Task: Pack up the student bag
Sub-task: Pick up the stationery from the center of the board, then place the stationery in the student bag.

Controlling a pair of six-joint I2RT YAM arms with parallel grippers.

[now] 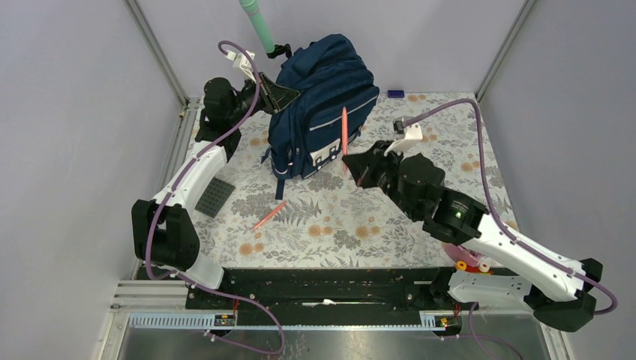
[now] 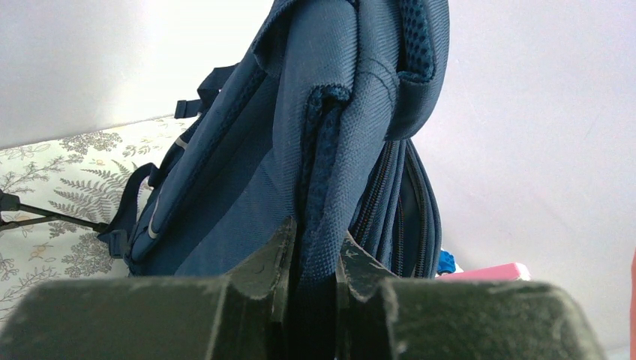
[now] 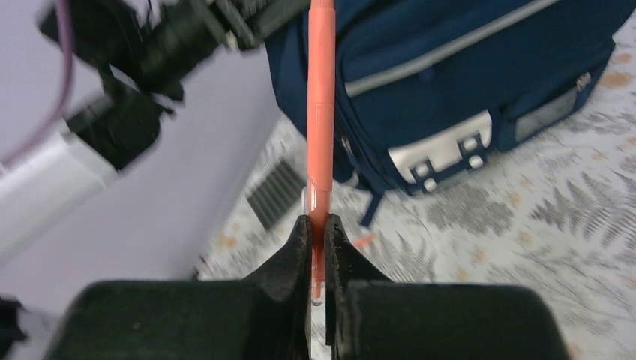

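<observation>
The student bag (image 1: 322,112) stands upright at the far centre of the desk (image 1: 375,225), with the left end effector (image 2: 316,240) clenched on its padded strap (image 2: 324,150). The right end effector (image 3: 318,225) grasps an orange pen (image 3: 321,97) that is not yet inside. A second pen (image 1: 269,215) lies unpacked nearer.

The table (image 1: 337,225), surfaced in a pale print of ferns and orange flowers, bears the navy student bag (image 1: 322,112) upright on its far half. A dark ridged plate (image 1: 214,196) lies at the left edge. An orange-red pen (image 1: 268,215) lies before the bag, and a small blue object (image 1: 395,94) at the far edge.
</observation>
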